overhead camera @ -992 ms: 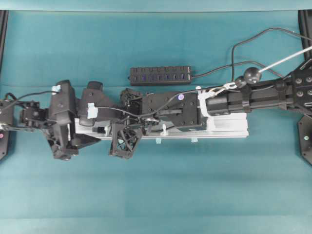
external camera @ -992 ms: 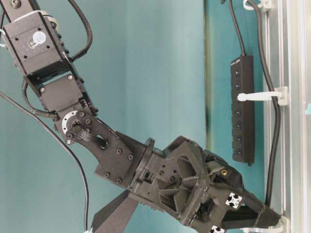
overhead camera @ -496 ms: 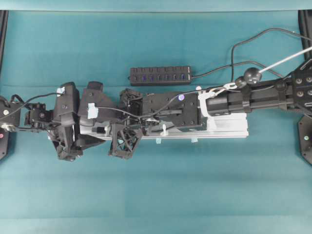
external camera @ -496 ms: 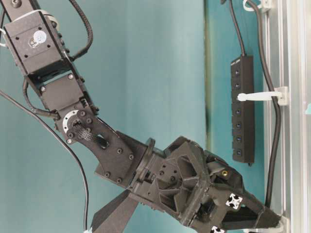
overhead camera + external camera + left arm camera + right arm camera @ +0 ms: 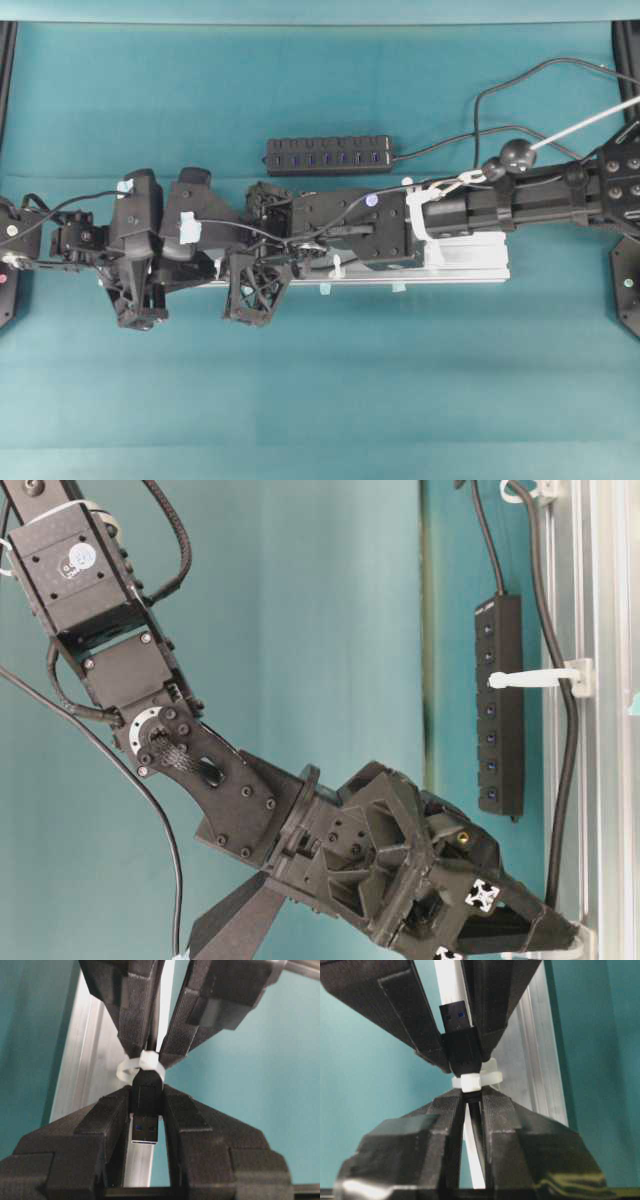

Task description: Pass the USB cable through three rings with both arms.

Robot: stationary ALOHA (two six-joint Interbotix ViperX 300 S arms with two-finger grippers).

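Just past a white ring [image 5: 134, 1069] on the silver rail [image 5: 82, 1067], the USB cable [image 5: 146, 1097] shows its black plug and metal tip; left gripper [image 5: 146, 1117] clamps the plug; right gripper [image 5: 471, 1097] pinches the thin cord behind the ring.

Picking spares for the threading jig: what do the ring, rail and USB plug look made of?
Ring: translucent white plastic, slightly glossy, likely moulded.
Rail: looks like extruded aluminium, silver matte, with lengthwise grooves.
USB plug: matte black plastic body, bright metal shell with a blue insert.
Left gripper fingers: ribbed matte black, probably printed plastic.
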